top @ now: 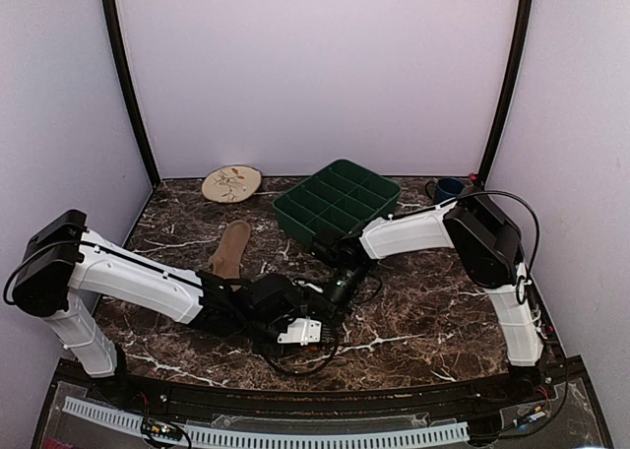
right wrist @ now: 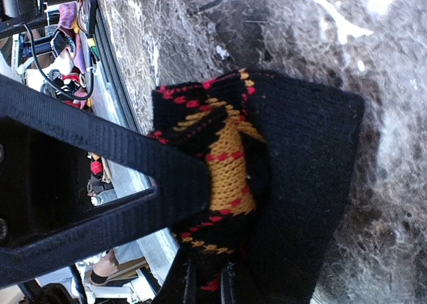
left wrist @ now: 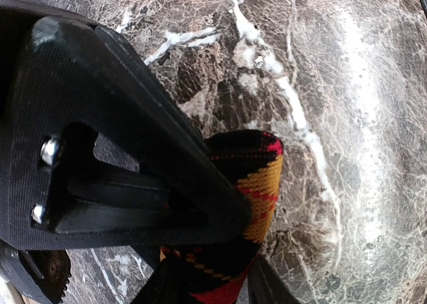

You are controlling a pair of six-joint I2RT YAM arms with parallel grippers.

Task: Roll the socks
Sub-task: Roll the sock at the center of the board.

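The black sock with red-orange-yellow argyle (left wrist: pixel 263 184) is bunched into a small bundle on the marble table, and only my right gripper holds it. My left gripper (left wrist: pixel 220 264) is closing on one end, its fingers still partly open. My right gripper (right wrist: pixel 207 244) is shut on the folded sock (right wrist: pixel 293 184) from the other side. In the top view the two grippers meet at the table's near middle, left (top: pixel 310 316) and right (top: pixel 340 284), and hide the argyle sock. The tan-brown sock (top: pixel 231 250) lies flat and apart, behind the left arm.
A green compartment tray (top: pixel 338 203) stands at the back centre, just behind the right forearm. A round beige plate (top: pixel 231 183) lies at the back left and a dark blue cup (top: pixel 449 188) at the back right. The table's front edge is near both grippers.
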